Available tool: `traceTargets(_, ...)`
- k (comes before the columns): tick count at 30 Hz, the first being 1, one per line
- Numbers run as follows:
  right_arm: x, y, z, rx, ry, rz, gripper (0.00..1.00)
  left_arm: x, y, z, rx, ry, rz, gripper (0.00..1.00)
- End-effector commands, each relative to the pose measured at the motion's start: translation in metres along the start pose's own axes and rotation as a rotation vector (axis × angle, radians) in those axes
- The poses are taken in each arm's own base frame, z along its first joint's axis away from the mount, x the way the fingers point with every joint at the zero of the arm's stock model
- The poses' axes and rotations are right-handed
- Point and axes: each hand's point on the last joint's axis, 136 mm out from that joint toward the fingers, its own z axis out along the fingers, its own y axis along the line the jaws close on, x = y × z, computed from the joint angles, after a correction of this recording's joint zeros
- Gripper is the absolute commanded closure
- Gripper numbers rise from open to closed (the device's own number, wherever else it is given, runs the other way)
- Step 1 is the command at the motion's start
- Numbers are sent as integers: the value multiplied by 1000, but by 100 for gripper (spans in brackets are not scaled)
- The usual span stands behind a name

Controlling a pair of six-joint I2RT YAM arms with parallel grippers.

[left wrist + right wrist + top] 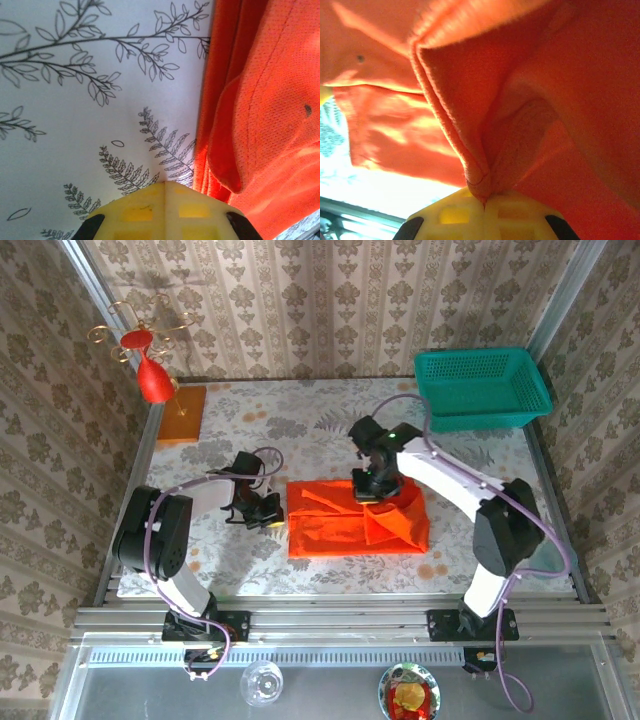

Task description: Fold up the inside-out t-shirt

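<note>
The inside-out t-shirt (pixel 345 523) is bright orange-red cloth lying as a rough rectangle in the middle of the table. Its right part is lifted and doubled over toward the centre. My right gripper (pixel 372 490) is above the shirt's upper middle, shut on a pinched fold of the t-shirt (pixel 485 185) that runs up from between its yellow fingers. My left gripper (pixel 270 518) sits low just off the shirt's left edge, shut with nothing between its yellow fingers (pixel 145 210). In the left wrist view the t-shirt (pixel 265 110) lies to the right, apart from the fingertips.
A teal mesh basket (pixel 482 388) stands at the back right. A red wine glass on a gold wire stand (pixel 152 375) rests on a flat orange board (pixel 183 414) at the back left. The patterned tablecloth (pixel 250 425) is bare behind the shirt.
</note>
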Motion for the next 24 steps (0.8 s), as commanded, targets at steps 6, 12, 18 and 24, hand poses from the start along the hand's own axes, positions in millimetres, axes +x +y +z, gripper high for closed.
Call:
traceTargets(6, -8, 78, 30, -125, 32, -17, 100, 10, 3, 22, 5, 33, 2, 100)
traceTargets(12, -12, 96, 42, -151, 45, -24, 100, 12, 5, 24, -3, 36, 2, 100)
traceTargets(18, -15, 110, 47, -186, 52, -28, 100, 12, 6, 26, -9, 36, -1, 100)
traceTargets(24, -17, 117, 52, -212, 58, -23, 100, 12, 6, 26, -8, 42, 0, 100)
